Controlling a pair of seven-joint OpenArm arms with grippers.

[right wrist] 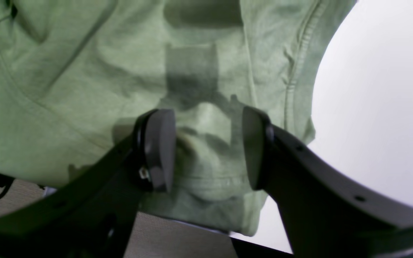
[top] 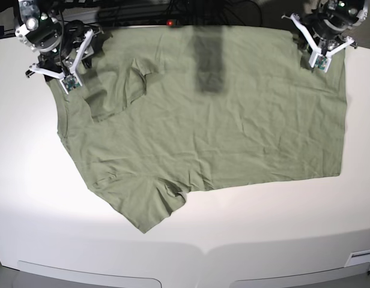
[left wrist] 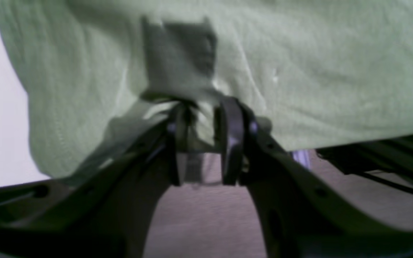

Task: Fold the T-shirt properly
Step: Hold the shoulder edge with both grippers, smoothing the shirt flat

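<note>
A white tabletop (top: 29,198) is filling nearly the whole base view, its surface glaring brightest toward the near left. Its front edge is curving gently, and below that edge two pale panels (top: 89,277) are sitting side by side with a seam between them. Beyond the tabletop's far edge, dark cables (top: 191,11) are lying bunched together, and a small red light (top: 170,23) is glowing among them. In both wrist views, a brownish wood-grain floor (left wrist: 199,218) is showing past the tabletop's edge, blurred and dim.
</note>
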